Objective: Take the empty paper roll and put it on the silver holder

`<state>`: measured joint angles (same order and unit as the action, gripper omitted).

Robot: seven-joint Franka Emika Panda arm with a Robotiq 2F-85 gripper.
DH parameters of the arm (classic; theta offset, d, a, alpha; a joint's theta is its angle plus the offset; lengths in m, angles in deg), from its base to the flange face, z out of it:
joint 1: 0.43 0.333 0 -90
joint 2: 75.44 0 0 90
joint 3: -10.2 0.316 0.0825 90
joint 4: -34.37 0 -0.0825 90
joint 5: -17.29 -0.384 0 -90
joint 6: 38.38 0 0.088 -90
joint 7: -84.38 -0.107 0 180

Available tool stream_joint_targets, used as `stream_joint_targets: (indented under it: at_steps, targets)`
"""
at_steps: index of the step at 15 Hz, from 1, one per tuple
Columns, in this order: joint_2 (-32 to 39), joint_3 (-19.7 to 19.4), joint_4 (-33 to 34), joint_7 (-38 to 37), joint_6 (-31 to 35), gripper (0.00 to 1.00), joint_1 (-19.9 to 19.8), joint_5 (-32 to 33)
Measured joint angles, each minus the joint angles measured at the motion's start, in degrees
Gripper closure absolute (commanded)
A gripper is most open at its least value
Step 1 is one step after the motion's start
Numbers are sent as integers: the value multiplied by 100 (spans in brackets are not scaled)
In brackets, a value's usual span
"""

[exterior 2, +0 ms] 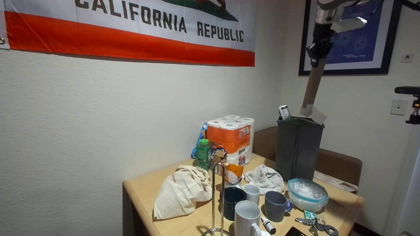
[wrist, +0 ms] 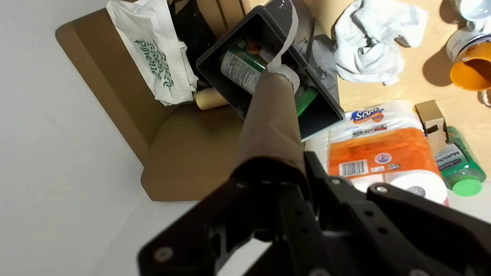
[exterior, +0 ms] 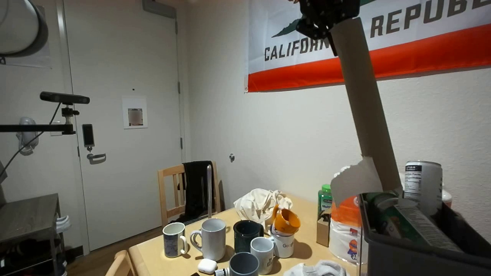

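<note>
The empty paper roll, a long brown cardboard tube, shows in both exterior views (exterior: 364, 99) (exterior 2: 314, 82) and in the wrist view (wrist: 270, 119). It is tilted, with a torn white paper flap at its low end. That end is at the mouth of the dark bin; whether it touches the contents I cannot tell. My gripper (exterior: 334, 32) is shut on the tube's upper rim, one finger inside and one outside, as the wrist view shows (wrist: 297, 180). The silver holder, an upright metal loop on a ring base, stands on the table in both exterior views (exterior 2: 213, 193) (exterior: 209, 188).
The dark bin (exterior 2: 297, 147) holds cans and a green-labelled container. A paper roll packet (exterior 2: 229, 137), a green bottle (exterior 2: 203, 154) and a cream bag (exterior 2: 183, 193) stand near the wall. Several mugs (exterior 2: 247, 213) crowd beside the holder. A glass bowl (exterior 2: 307, 195) and keys (exterior 2: 316, 224) lie at the table's edge.
</note>
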<state>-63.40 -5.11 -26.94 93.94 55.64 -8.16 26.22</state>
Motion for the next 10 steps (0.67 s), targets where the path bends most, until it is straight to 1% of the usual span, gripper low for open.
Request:
stream_joint_targets:
  at_steps: [2,5,7,10]
  targets:
    - [16,28,125,0,-49,99,73,-93]
    - [57,169,252,12,-171,99,183,-318]
    - [65,318,274,24,-308,99,318,-377]
    - [68,615,282,46,-599,99,622,-378]
